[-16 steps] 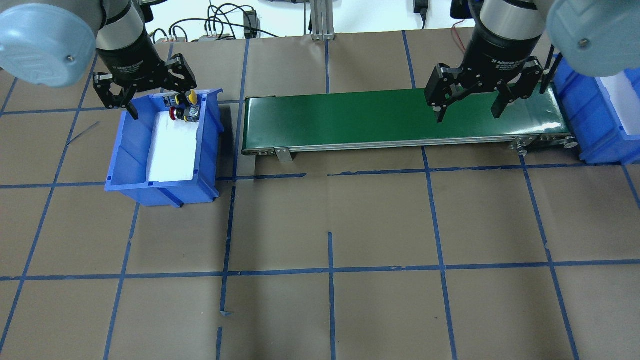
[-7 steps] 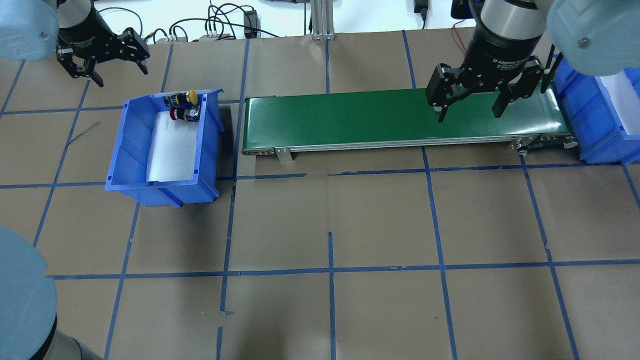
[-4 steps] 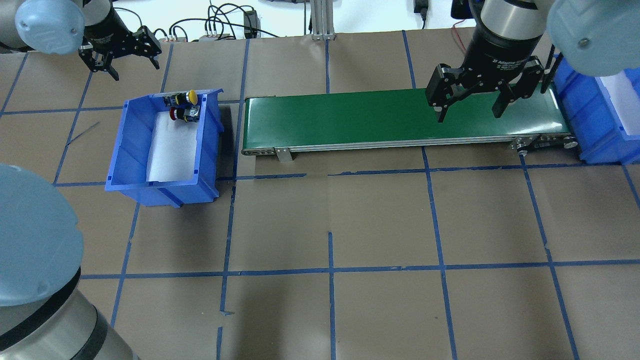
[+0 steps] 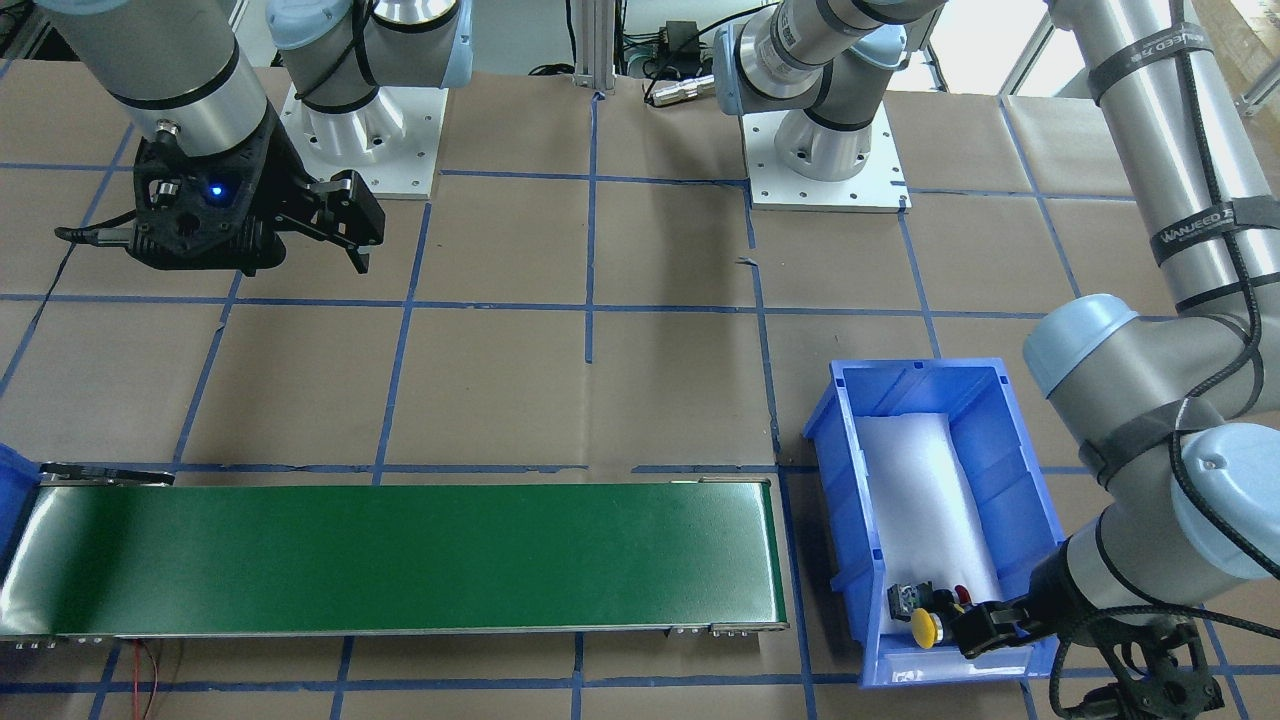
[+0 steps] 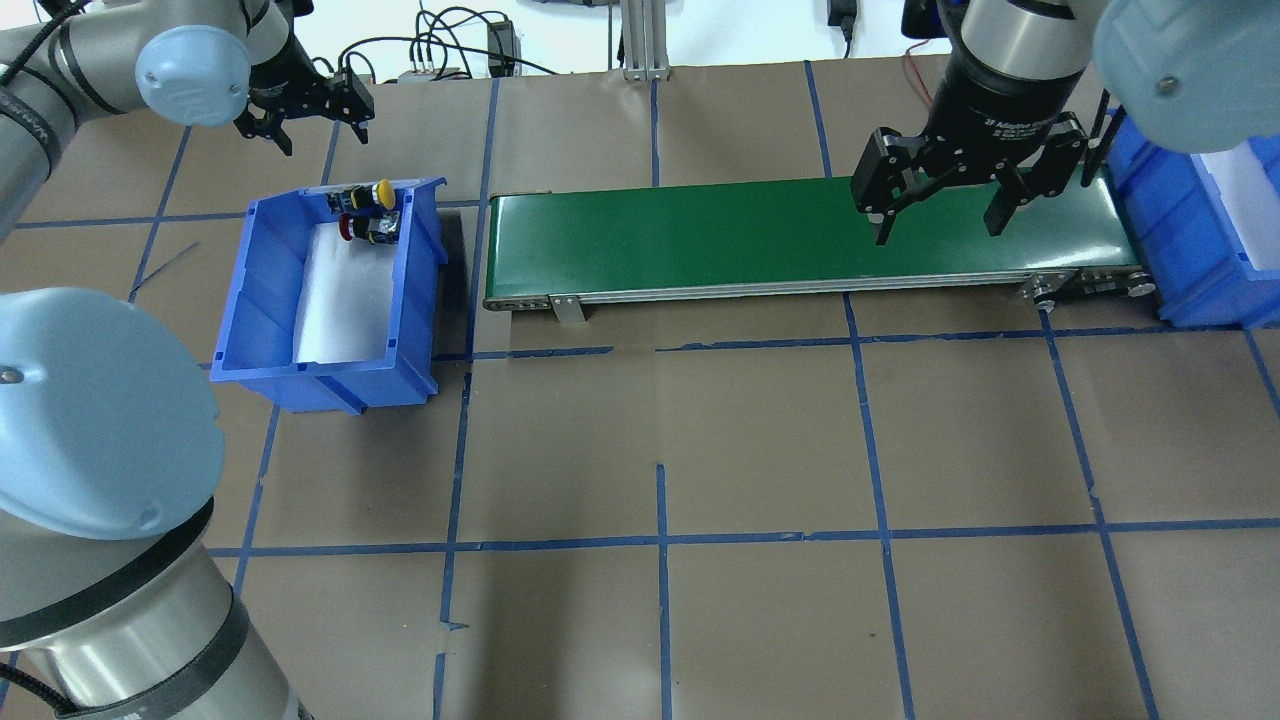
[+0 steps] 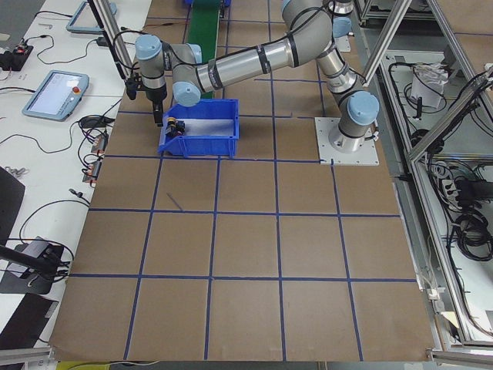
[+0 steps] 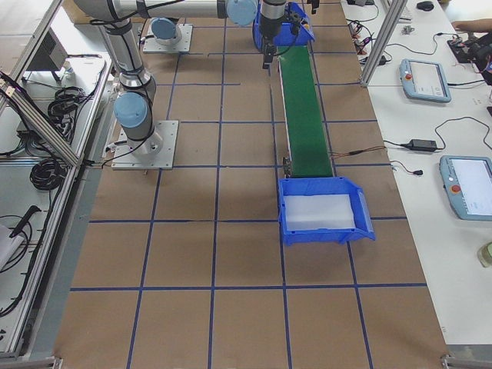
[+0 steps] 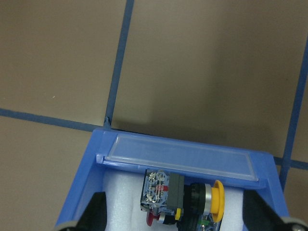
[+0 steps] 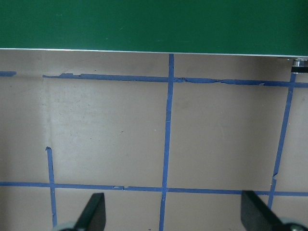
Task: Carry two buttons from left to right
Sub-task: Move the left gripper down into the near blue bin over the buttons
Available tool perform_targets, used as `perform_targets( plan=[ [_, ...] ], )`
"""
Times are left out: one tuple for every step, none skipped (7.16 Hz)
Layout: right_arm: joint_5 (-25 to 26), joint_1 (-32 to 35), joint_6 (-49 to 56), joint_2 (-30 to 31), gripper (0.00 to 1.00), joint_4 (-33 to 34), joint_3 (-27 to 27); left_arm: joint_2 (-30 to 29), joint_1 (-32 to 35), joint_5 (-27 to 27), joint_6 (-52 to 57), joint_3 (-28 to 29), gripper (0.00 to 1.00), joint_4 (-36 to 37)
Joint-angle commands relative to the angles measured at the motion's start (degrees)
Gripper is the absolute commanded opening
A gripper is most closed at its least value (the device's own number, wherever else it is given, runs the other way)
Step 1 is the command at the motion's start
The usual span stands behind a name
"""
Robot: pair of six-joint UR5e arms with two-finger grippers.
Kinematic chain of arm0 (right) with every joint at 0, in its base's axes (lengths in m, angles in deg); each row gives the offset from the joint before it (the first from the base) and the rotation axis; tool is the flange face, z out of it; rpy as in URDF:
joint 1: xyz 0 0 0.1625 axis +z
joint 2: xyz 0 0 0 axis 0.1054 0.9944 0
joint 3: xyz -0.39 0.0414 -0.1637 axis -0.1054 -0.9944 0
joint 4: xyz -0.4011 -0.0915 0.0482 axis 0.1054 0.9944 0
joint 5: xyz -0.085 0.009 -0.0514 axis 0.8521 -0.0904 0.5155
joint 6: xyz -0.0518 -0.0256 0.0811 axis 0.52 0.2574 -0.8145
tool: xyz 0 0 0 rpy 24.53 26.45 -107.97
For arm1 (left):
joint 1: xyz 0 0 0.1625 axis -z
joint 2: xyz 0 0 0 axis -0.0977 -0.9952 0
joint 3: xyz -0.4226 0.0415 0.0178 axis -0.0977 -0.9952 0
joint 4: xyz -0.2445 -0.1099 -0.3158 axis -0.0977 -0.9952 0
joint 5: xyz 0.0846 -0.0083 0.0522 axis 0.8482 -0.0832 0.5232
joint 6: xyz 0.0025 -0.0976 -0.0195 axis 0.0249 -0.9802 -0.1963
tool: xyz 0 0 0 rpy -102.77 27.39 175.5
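Note:
The yellow-capped button and the red-capped button lie side by side on white foam at the far end of the left blue bin. In the left wrist view the yellow button shows at the bottom edge, with the red button half cut off. My left gripper is open and empty, above the buttons at the bin's far end. My right gripper is open and empty, above the bare table on my side of the green conveyor belt.
A second blue bin with white foam stands at the belt's right end. The belt's metal frame and foot face the robot. Cables and a power supply lie along the table's far edge. Blue tape lines grid the brown table.
My left gripper left the buttons' end of the bin, swung out to the far left, then came back rightward over the bin's far end. The buttons and right arm have not moved.

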Motion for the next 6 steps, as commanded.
perform_targets(
  plan=[
    [0.0, 0.0, 0.0, 0.0, 1.00, 0.0, 0.0, -0.3, 0.0, -2.8, 3.2, -0.5, 1.00, 0.0],
    [0.0, 0.0, 0.0, 0.0, 1.00, 0.0, 0.0, -1.0, 0.1, -2.8, 3.2, -0.5, 1.00, 0.0],
    [0.0, 0.0, 0.0, -0.1, 1.00, 0.0, 0.0, -2.0, 0.5, -2.8, 3.2, -0.4, 1.00, 0.1],
    [0.1, 0.0, 0.0, 0.0, 1.00, 0.0, 0.0, -2.4, 0.5, -2.8, 3.3, -0.6, 1.00, 0.0],
    [0.0, 0.0, 0.0, 0.0, 1.00, 0.0, 0.1, -2.8, 0.5, -2.8, 3.4, -0.9, 1.00, 0.0],
    [0.1, 0.0, 0.0, 0.0, 1.00, 0.0, 0.1, -2.8, 0.3, -2.8, 3.4, -1.1, 1.00, 0.0]
  ],
)
